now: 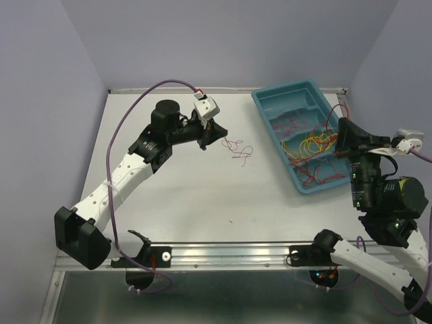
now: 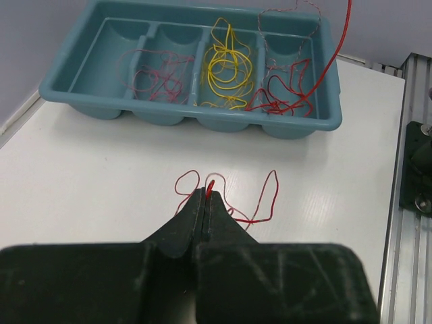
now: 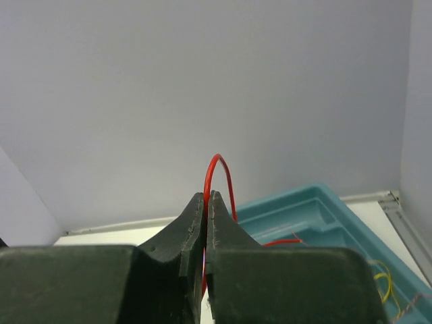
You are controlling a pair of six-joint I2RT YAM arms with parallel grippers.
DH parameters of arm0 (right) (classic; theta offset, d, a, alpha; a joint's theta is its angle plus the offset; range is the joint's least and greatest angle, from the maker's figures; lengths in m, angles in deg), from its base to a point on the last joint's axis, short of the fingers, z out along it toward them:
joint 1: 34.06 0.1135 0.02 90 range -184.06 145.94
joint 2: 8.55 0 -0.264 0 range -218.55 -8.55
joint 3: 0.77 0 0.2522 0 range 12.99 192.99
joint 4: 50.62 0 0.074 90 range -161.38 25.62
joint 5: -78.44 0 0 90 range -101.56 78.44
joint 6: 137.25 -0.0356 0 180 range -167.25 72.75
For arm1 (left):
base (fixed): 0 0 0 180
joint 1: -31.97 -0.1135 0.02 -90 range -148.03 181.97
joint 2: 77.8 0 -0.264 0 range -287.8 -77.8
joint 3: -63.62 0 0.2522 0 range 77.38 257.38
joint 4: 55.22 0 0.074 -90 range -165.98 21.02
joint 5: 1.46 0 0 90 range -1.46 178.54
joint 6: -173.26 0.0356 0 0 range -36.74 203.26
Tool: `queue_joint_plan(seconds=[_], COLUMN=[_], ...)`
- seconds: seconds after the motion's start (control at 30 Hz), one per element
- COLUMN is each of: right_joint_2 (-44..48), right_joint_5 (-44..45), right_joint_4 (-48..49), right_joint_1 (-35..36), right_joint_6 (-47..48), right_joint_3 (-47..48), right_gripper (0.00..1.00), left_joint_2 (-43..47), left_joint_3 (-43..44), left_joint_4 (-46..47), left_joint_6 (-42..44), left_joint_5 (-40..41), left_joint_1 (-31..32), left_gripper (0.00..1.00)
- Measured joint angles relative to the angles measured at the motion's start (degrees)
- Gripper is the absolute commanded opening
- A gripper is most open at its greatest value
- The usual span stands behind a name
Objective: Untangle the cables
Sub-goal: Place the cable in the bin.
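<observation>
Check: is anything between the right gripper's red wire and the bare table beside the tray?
Only the tray, whose wall it must clear. The right gripper is shut on the red wire, but its lower end runs into the red tangle in the end compartment.

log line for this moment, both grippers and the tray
left gripper: shut on red table wire | right gripper: shut on red wire loop | teal tray: yellow wires inside

thin curly cables (image 2: 226, 64), red, yellow, pink, in the tray (image 2: 94, 106); one red strand (image 2: 273, 202) on the table (image 2: 88, 189)
</observation>
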Motion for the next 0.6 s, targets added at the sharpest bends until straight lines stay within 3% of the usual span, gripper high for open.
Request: queue_joint_plan(seconds=[0.23,0.33,0.6], right_joint_2=[5.20,4.20,6.78], right_joint_5=[6.49,15.08,27.21], right_joint_4=[0.61,-1.25,-13.40], right_joint_1=[0.02,0.02,0.02], right_joint_6=[-4.15,-8.37,-23.08], right_joint_3=[-9.03,-9.07,-18.53], right_gripper=[0.01,0.01,0.01], left_joint_2=[0.76,0.76,0.76], left_joint_3=[-1.20,-1.55,-1.60], left_joint_4=[0.33,0.28,0.31], left_joint_6=[0.20,0.31,0.63], left_joint_5=[0.04,0.09,0.07], left_joint_1=[0.02,0.02,0.02], left_gripper=[0.00,0.00,0.00])
